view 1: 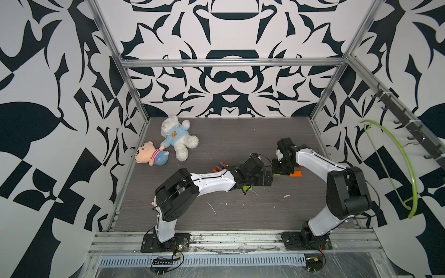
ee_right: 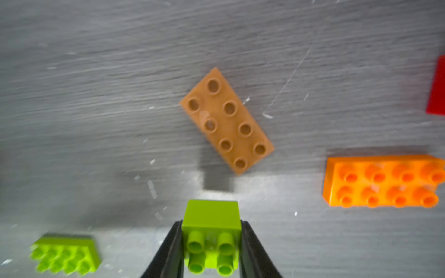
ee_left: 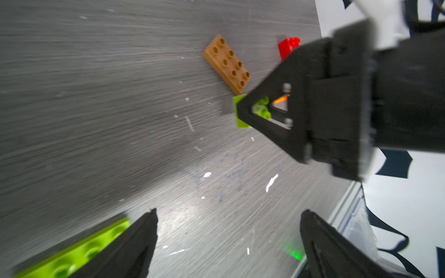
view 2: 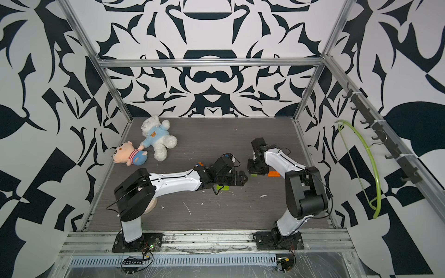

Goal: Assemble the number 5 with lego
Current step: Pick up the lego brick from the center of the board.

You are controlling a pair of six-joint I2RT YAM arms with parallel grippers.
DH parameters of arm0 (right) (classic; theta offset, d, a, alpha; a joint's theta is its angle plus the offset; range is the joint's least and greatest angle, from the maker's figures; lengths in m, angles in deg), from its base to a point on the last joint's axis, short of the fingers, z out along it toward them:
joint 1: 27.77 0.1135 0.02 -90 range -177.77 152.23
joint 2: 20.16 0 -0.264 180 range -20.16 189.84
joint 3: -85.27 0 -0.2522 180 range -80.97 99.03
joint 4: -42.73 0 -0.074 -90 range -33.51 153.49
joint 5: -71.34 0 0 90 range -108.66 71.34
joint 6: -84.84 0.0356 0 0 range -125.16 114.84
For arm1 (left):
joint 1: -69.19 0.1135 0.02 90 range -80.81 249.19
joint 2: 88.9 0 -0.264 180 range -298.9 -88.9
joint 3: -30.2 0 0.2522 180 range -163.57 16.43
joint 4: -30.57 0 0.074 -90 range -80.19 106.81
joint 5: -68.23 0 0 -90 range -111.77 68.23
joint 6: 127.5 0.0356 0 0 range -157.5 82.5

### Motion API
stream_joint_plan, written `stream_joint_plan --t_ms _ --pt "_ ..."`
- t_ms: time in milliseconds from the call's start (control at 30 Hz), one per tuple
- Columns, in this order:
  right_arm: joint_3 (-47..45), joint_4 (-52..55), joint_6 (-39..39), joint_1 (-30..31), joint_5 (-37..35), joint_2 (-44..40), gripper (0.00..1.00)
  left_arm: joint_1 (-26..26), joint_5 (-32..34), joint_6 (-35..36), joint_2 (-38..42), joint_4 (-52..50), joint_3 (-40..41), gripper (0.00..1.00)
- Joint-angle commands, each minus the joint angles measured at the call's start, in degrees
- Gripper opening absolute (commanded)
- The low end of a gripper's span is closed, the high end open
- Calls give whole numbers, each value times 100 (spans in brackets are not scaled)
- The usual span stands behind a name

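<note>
Right wrist view: five lego pieces counted. One brown plate (ee_right: 226, 120), eight studs, lies flat and askew on the worktop (ee_right: 96, 96). One small lime brick (ee_right: 212, 216), four studs, is clamped in the right pincer (ee_right: 211, 231) with a finger on each side. It sits just off the plate's short end, not touching it. One orange brick (ee_right: 382, 180), eight studs, sits near the plate but apart from it. One long lime brick (ee_right: 65, 252), eight studs, sits on the plate's opposite side, so the plate lies between these two. One red brick (ee_right: 437, 89), cut by the frame edge, lies farther from the plate than the orange brick; its stud count cannot be told.

Left wrist view: the left pincer (ee_left: 228, 216) stands apart with nothing between its fingers, over bare worktop short of the plate. The long lime brick lies at the outside of one finger; contact cannot be told.

In a top view, one stack (view 1: 219, 166) of orange and blue bricks shows behind the left arm, well apart from the plate; its piece count cannot be told. Two plush toys, one bear (view 1: 179, 137) and one doll (view 1: 151, 154), lie far from the plate. One green hanger (view 1: 407, 168) hangs on the side wall.
</note>
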Motion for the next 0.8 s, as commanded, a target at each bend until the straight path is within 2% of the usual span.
stream_joint_plan --t_ms 0,233,467,767 --pt "-99 158 239 221 114 -329 36 4 558 -95 542 -47 408 99" --pt "-75 226 754 1096 -82 -607 36 0 1418 -412 1556 -25 1502 99" --pt "60 87 1463 2184 -355 -386 35 4 2235 -878 2416 -262 2298 99" --pt "218 -103 2029 2901 -599 68 35 0 2682 -1344 3053 -405 2937 99"
